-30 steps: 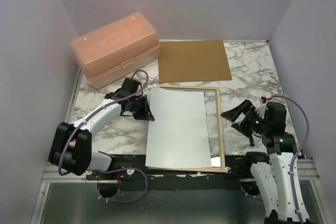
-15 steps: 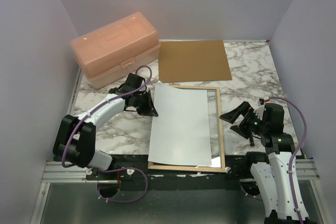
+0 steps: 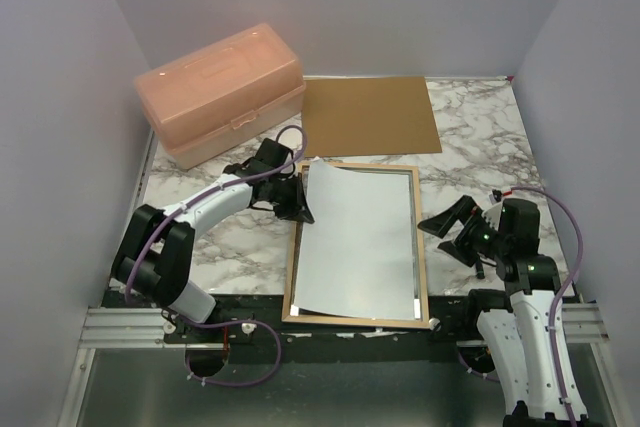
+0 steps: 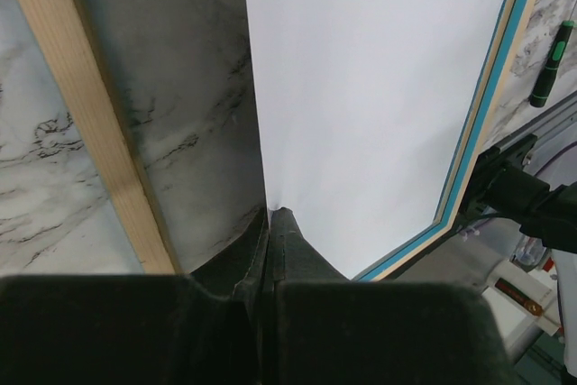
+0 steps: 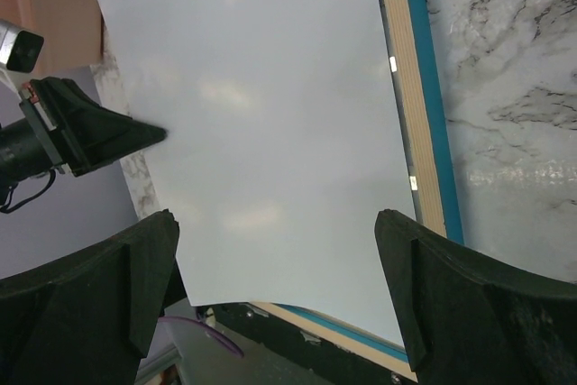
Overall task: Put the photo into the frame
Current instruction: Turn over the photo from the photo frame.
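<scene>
On the left, a pink storage box (image 3: pixel 220 92) sat at the back of the marble tabletop (image 3: pixel 220 237), out of the way. The left claw (image 3: pixel 303 211) was clamped shut on the left edge of the photo (image 3: pixel 360 237), a thin pinch suited to steering the sheet without creasing it. The photo lay white back up over the frame (image 3: pixel 421 247), which rested wood face up so the print could go in from behind. The photo's far left corner seemed to ride over the top rail, though the overhead view was too coarse to be sure. The brown backing board (image 3: pixel 370 115) lay behind the frame, probably set aside for closing it. The right claw (image 3: pixel 458 232) hung wide open and empty just beside the right rail, placed to nudge.
</scene>
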Controlling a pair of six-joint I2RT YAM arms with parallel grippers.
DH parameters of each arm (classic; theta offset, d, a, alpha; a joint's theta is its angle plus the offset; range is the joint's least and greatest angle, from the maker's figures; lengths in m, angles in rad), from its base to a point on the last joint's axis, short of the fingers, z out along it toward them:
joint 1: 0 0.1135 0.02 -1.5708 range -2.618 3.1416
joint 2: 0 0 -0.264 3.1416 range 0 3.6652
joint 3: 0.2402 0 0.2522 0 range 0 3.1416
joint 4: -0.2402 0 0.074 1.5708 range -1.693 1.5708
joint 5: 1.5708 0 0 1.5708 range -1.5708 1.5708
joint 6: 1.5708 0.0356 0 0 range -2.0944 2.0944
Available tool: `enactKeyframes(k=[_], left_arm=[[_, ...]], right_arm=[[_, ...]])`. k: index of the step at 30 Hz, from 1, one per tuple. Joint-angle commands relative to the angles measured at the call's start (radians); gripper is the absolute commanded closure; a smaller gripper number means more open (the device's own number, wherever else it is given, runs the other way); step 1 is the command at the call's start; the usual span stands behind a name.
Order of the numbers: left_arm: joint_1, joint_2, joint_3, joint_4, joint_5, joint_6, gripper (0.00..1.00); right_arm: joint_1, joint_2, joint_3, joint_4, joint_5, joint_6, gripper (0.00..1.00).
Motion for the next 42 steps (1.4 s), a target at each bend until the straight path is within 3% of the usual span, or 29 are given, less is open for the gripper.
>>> enactKeyframes(k=[1, 18, 35, 42], left_arm=[[-0.03, 0.009, 0.034, 0.015, -0.029, -0.016, 1.0], [-0.088, 0.026, 0.056, -0.024, -0.085, -0.02, 0.99], [-0.116, -0.057, 0.022, -0.033, -0.183, -0.024, 0.55], [-0.121, -0.101, 0.014, -0.066, -0.217, -0.02, 0.52]], right_arm=[[0.005, -0.007, -0.017, -0.005, 0.004, -0.013, 0.0], [0.005, 0.02, -0.048, 0.052, -0.03, 0.0, 0.0], [0.004, 0.005, -0.027, 0.013, -0.02, -0.003, 0.0], [0.004, 0.015, -0.013, 0.003, -0.016, -0.021, 0.0]])
